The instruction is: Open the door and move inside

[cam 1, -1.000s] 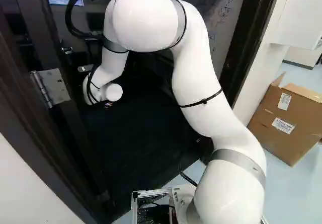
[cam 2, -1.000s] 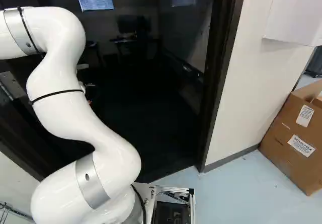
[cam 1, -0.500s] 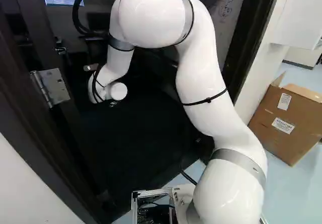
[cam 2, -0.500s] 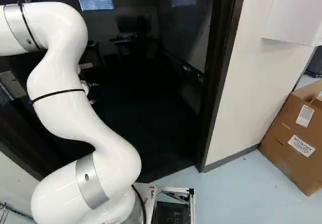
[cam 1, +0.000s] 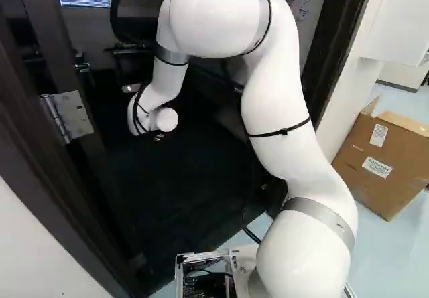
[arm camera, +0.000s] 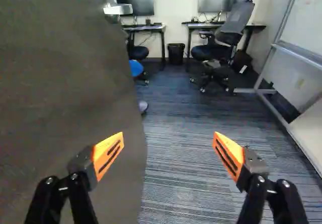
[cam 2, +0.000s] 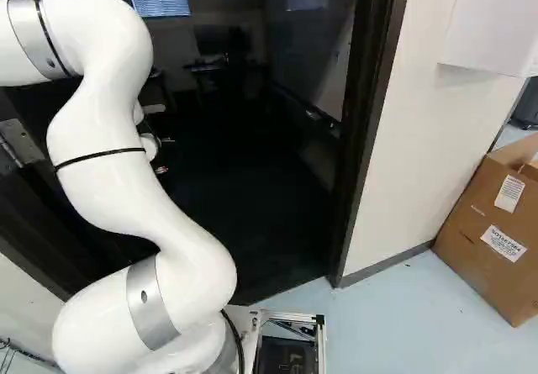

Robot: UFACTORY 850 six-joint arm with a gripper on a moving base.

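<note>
The gripper (cam 2: 164, 155), small and partly dark in the right base view, is beyond the doorway opening. In the wrist view the gripper (arm camera: 168, 151) stands open, its orange pads wide apart with nothing held. The brown door (arm camera: 75, 78) stands open beside it, its broad face behind one finger; whether they touch I cannot tell. A silver door handle (arm camera: 118, 8) sits near the door's far edge, ahead of the gripper. At the left of the left base view, a metal hinge (cam 1: 68, 116) joins the dark door side and door frame (cam 1: 33, 137).
Inside are carpet (arm camera: 188, 158), desks (arm camera: 221, 25), an office chair (arm camera: 229, 35), a bin (arm camera: 176, 53) and a whiteboard stand (arm camera: 282, 113). The doorway's other jamb (cam 2: 370, 130) adjoins a white wall (cam 2: 424, 147). A cardboard box (cam 2: 492, 223) stands outside.
The forearm and wrist have shifted right in the left base view, with the gripper moving along. The base, door frame and hinge have stayed in place.
</note>
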